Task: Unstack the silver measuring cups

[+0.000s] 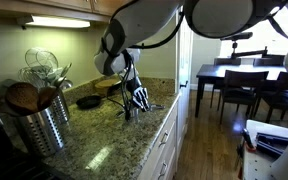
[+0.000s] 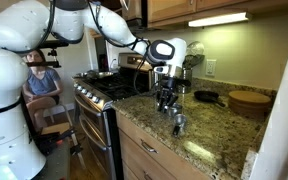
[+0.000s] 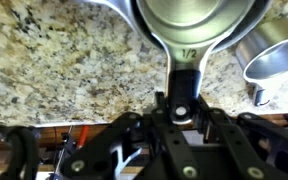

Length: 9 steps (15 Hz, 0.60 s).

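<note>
The pincer is clamped on the thin flat handle of a shiny silver measuring cup stamped 1/2. A second round cup sits beside it on the speckled granite counter.

The place is a home kitchen. A speckled granite counter runs along the wall over light wood drawers, with wooden wall cabinets and a strip light mounted beneath them. A stainless gas range stands at the end of the counter. Cooking gear lies about: a ribbed steel utensil canister holding whisks and wooden spoons, a black pan and silver measuring cups. Beyond the counter, a dark dining table with chairs stands on a wood floor.
</note>
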{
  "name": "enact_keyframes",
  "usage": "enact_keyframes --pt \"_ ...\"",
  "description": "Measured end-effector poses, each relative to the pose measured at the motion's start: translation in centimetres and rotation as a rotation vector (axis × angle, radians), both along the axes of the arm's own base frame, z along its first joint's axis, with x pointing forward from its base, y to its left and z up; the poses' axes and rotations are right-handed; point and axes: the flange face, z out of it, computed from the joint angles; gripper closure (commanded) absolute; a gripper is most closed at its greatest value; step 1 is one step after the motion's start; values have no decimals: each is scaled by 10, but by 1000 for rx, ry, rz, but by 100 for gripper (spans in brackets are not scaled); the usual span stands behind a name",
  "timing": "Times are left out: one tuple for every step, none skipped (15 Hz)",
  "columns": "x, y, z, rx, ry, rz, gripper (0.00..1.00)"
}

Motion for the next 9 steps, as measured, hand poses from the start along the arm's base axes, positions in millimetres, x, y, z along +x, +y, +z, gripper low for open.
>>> enact_keyframes --pt "0 0 0 0 0 0 88" --pt "0 0 0 0 0 0 88" --pt "0 0 0 0 0 0 88" --pt "0 0 1 -1 -1 -1 88" --pt "0 -1 1 -2 -2 -1 88" --pt "0 -1 3 -4 -5 -1 88" --pt "1 -1 5 -7 -8 -1 88" --pt "1 -1 7 -10 -12 0 88" --pt "1 0 9 -13 -15 2 88"
